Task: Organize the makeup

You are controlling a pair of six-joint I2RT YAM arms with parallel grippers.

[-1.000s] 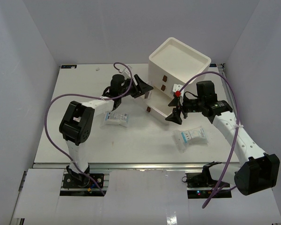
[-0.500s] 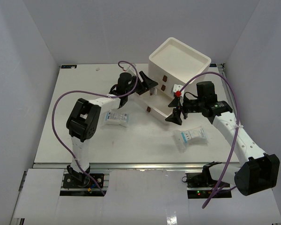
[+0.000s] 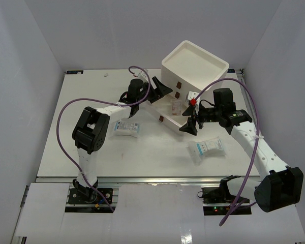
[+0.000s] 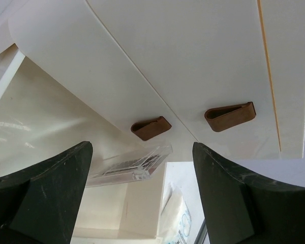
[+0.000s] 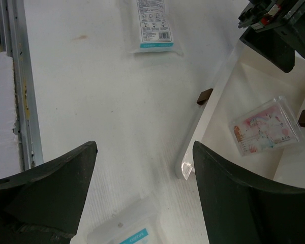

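Nearest my bases, a flat white packet with teal print [image 3: 207,148] lies loose on the white counter [image 3: 91,157] in front of the right arm, well apart from any drawer. A second white teal-printed packet [image 3: 126,128] lies beside the left arm's forearm, also loose. I judge both are yet to be put away.

A little farther in, the right tool [image 3: 189,123] hangs by the front lip of the pulled-out bottom drawer [image 3: 165,118], its fingers spread wide with nothing between them. My guess is that it sits there to stay out of the other arm's way while keeping its own packet within easy reach.

Inside the drawer, a clear plastic case with pinkish print [image 5: 267,132] leans against the box's front at the back, so this piece of makeup is where it belongs.

The left tool [image 3: 161,89] hovers above the drawer's back corner, fingers spread and not touching the case. Its wrist view looks down past them at the case, under the brown knobs [image 4: 150,128] of the two closed drawers.

Farthest back stands the big white three-drawer box [image 3: 195,63], set at an angle. I would lift the left arm straight up before swinging, since that box face is close.
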